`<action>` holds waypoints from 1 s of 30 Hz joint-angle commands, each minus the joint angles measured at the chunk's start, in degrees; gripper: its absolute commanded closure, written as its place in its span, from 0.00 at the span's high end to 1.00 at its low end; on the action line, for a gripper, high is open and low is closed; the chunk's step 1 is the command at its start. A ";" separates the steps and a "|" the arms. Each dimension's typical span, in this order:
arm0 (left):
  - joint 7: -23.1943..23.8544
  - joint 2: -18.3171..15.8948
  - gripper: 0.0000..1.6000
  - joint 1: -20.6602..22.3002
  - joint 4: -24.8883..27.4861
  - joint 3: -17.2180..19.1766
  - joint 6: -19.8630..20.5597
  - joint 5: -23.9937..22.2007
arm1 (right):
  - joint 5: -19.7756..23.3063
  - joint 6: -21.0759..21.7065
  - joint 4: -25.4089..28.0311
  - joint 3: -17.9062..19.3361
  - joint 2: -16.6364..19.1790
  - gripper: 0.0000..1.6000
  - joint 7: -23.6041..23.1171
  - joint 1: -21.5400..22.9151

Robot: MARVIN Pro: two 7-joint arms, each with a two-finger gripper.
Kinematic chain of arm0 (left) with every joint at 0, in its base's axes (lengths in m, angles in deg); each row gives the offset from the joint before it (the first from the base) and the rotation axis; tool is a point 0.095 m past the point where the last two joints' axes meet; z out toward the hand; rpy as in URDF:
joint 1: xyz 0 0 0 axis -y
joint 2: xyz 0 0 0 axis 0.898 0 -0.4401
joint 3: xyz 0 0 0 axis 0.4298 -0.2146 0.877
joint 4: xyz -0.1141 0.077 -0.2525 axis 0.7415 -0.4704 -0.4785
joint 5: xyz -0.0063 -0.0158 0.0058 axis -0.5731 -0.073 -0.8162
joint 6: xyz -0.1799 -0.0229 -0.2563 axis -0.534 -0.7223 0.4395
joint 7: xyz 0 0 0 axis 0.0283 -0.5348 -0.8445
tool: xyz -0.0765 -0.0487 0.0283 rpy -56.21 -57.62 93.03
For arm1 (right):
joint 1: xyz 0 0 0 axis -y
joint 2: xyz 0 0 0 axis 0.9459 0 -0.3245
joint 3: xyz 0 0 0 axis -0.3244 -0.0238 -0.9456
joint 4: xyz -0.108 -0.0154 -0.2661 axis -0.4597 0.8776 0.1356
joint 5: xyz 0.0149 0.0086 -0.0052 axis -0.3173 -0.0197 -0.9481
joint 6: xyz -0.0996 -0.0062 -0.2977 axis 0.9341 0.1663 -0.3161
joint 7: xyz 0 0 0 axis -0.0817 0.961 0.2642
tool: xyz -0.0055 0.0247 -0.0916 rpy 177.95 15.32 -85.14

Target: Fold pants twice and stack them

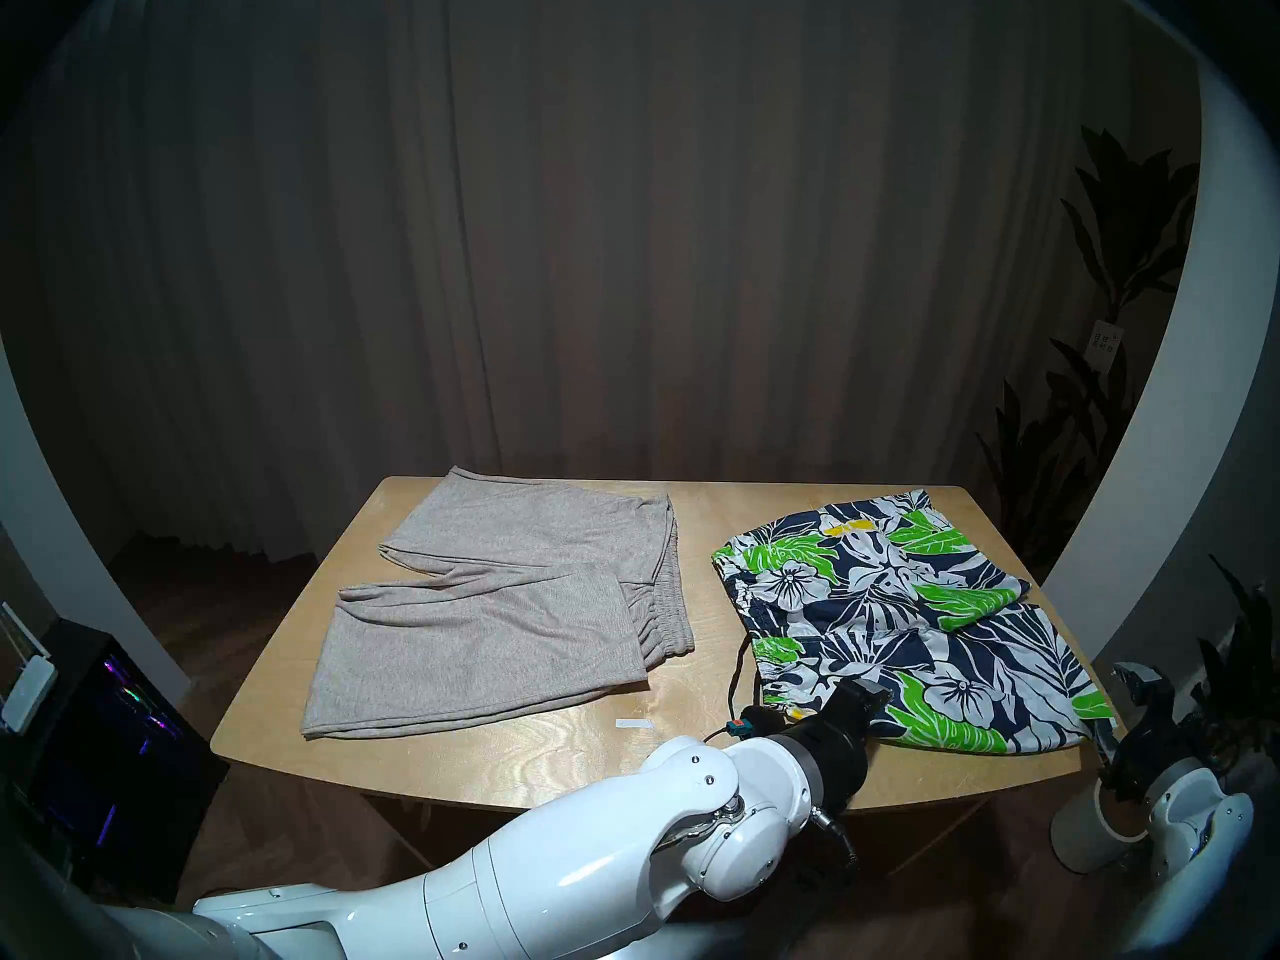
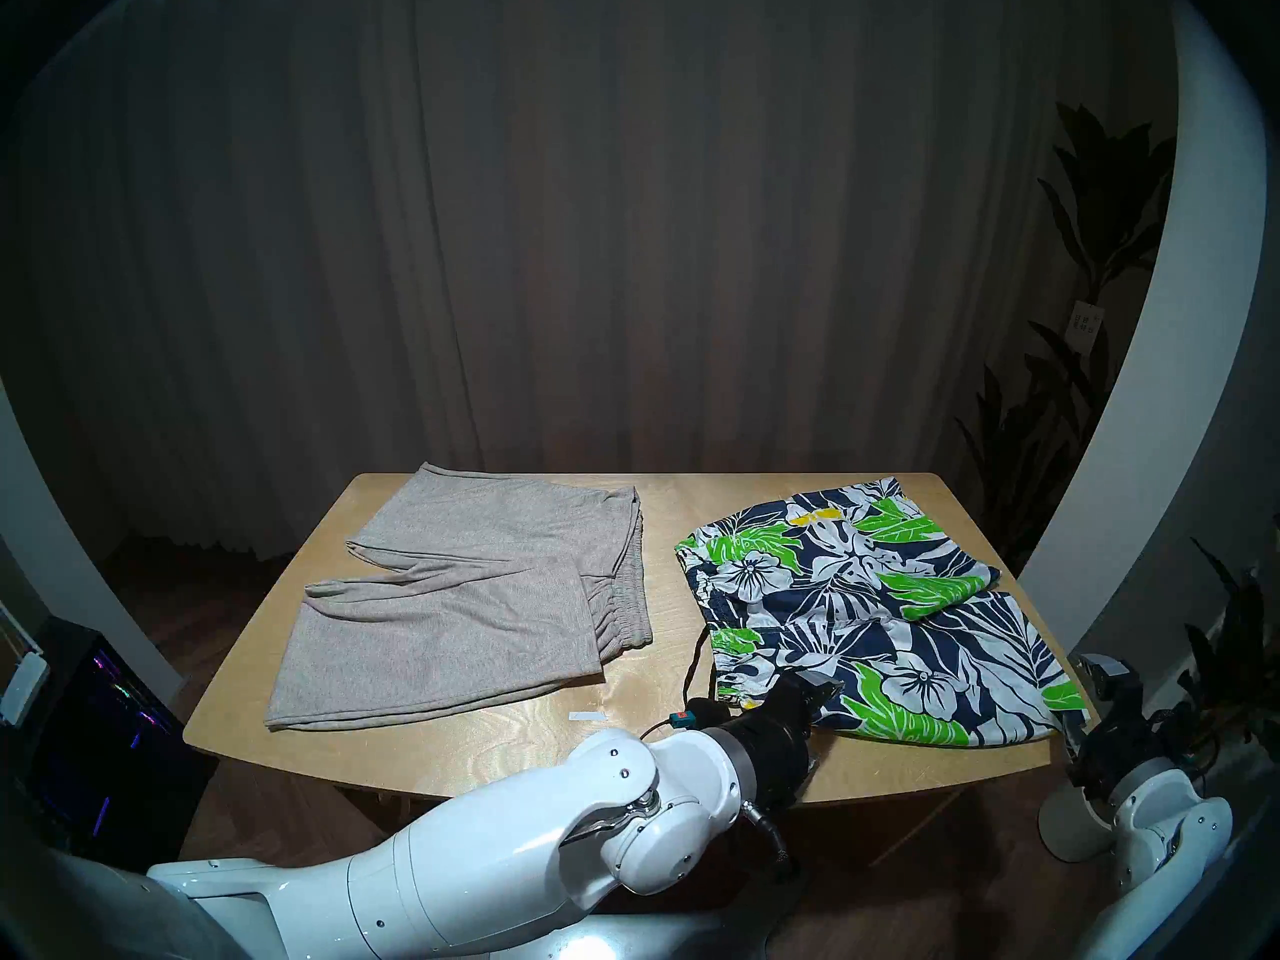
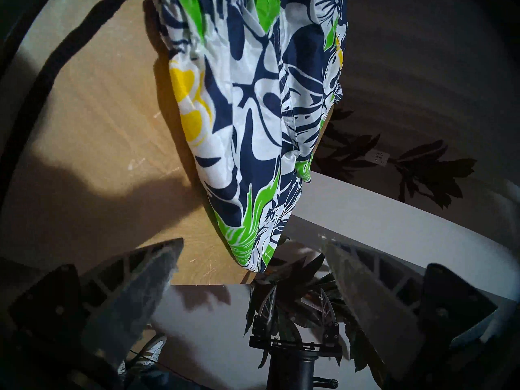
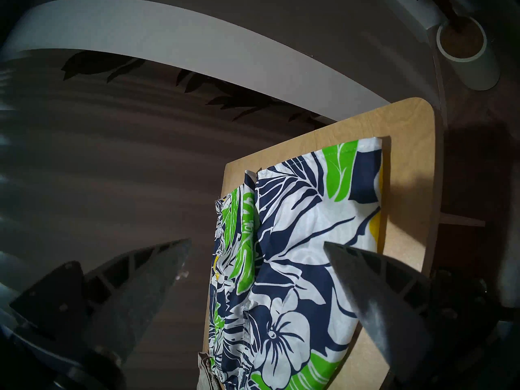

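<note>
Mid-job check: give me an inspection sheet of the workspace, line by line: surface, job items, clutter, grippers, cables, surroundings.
Surface: wooden table, light scratches, otherwise bare around the garments.
Job's things: grey-beige knit pants lie on the table's left half; floral shorts lie spread on the right half, not stacked.
Clutter: small white label strip near the front edge.
Grippers: left gripper open, empty, at the floral shorts' near edge; right gripper open, empty, off the table's right edge.
Cables: black drawstring trails from the shorts' waistband onto the table; black cable at the left wrist.
Surroundings: dark curtain, plants at right, white cylindrical pot, computer case at left.
</note>
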 commanded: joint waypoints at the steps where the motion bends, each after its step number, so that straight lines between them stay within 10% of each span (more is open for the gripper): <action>1: 0.37 2.36 1.00 4.17 -0.14 -1.92 -2.50 0.87 | 1.24 1.28 1.72 0.27 -0.30 1.00 0.53 -0.92; 30: -2.48 5.20 1.00 11.59 -4.42 -11.28 -19.36 1.59 | 4.61 4.26 0.98 0.51 -0.52 1.00 6.46 -0.57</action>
